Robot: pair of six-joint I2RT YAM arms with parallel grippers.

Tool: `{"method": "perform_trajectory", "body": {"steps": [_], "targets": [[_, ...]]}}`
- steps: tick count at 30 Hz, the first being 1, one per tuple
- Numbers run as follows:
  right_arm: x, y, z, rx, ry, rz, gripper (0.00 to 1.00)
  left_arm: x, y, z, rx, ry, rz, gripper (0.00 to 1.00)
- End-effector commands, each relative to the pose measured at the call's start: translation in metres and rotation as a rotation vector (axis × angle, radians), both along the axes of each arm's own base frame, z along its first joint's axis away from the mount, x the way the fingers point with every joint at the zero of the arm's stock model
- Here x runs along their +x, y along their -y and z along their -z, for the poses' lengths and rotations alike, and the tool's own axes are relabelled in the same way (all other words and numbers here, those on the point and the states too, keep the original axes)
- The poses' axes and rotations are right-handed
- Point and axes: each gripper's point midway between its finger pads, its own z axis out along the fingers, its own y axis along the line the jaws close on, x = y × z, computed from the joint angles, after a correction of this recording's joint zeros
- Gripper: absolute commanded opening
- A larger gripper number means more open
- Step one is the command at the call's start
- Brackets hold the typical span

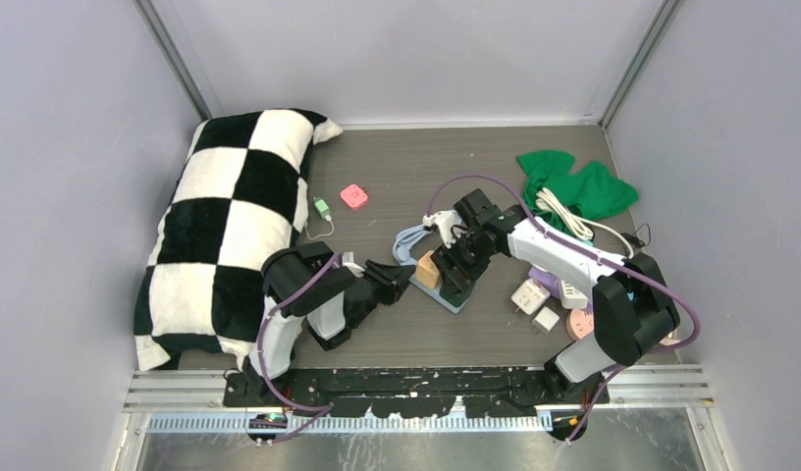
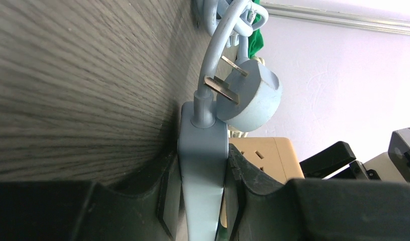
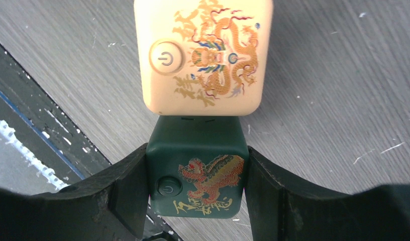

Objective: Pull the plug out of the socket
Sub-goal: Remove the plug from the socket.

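The dark green cube plug (image 3: 195,173), printed with a gold dragon, lies near the middle of the grey wood-grain counter (image 1: 397,167), butted against a cream cube socket (image 3: 203,55) with a different dragon. The right hand (image 3: 195,168) is clamped on the green plug's two sides. The left hand (image 2: 203,186) is clamped on a pale blue flat power strip (image 2: 202,135), and a round pale blue plug (image 2: 253,98) rests just beyond it. Whether the cubes sit on that strip is unclear.

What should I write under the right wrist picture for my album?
The right gripper clamps a dark green dragon cube that touches a cream dragon cube.
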Motion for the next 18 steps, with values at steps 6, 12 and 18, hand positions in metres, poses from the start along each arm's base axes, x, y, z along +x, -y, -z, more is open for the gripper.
{"method": "perform_trajectory", "body": {"steps": [6,12,18], "targets": [[-0.012,-0.015,-0.026,0.184,-0.013,-0.047,0.01,-0.003,-0.010,0.031,0.087,-0.073,-0.016,0.00],[-0.056,-0.048,-0.056,0.375,-0.157,-0.241,0.01,-0.003,-0.011,0.029,0.090,-0.069,-0.017,0.00],[0.019,0.003,-0.020,0.037,0.118,0.035,0.01,-0.005,-0.013,0.029,0.095,-0.067,-0.022,0.00]]}}
